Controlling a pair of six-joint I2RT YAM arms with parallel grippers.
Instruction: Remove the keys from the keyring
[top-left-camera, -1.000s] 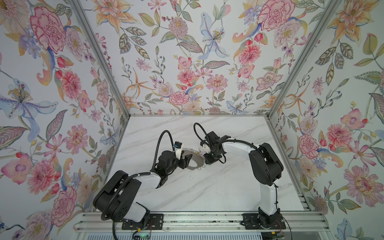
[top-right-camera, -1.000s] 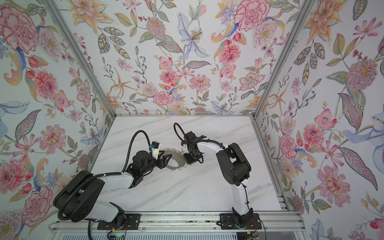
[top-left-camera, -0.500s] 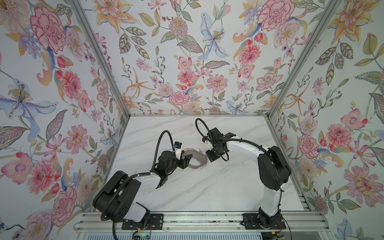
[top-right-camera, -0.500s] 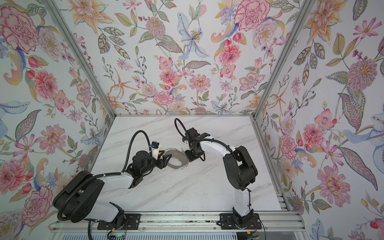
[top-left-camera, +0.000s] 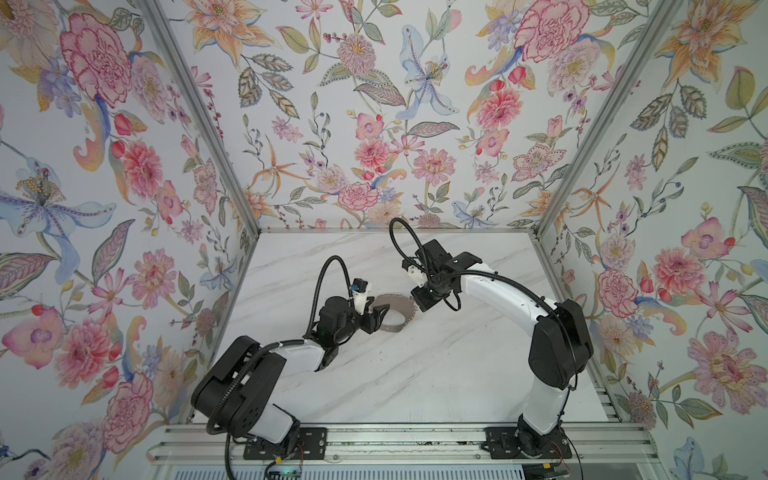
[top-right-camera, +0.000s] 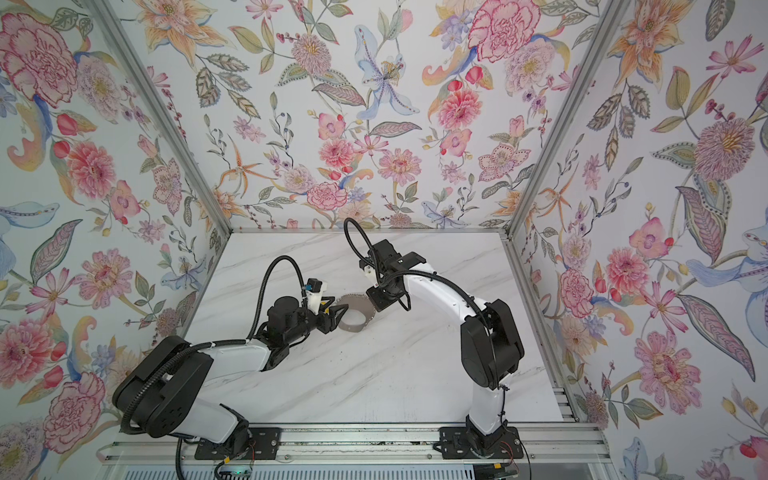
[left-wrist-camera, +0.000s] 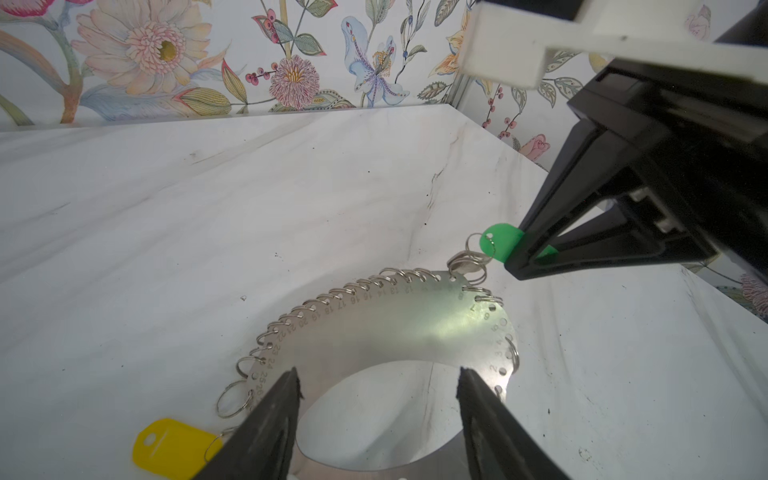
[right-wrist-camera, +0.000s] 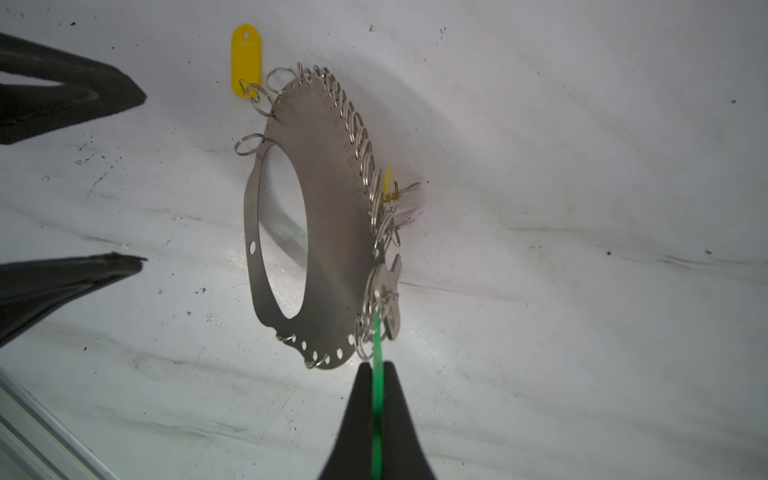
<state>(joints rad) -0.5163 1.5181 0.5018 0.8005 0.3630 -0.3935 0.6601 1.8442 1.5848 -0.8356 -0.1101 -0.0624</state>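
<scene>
"While your right gripper (left-wrist-camera: 524, 254) is pinching the green tag (left-wrist-camera: 498, 240) between pressed-together jaws, your left gripper (left-wrist-camera: 378, 376) is hanging spread wide over the keyring (left-wrist-camera: 374, 328), gripping nothing."

"Agreed — on your right wrist view that tag is showing edge-on in the pinch, and it is hanging from a wire ring (right-wrist-camera: 365, 332) together with a silver key (right-wrist-camera: 391, 303) at one end of the crescent. Your keyring is sitting on the marble table (left-wrist-camera: 187, 199), near its middle, between your two arms in both top views."

"Your left jaws are straddling the plate's big cut-out, one tip over each arm of the crescent. Whether they are touching the metal, I cannot tell."

"You are also looking at a yellow tag (left-wrist-camera: 174, 446) lying flat on the table, touching a ring at the crescent's end nearest your left gripper — and a second yellow tag (right-wrist-camera: 387, 183) is peeking out from behind the ringed edge. Whether the plate is lying flat or tilting up at your right gripper's end, I cannot tell either."
</scene>
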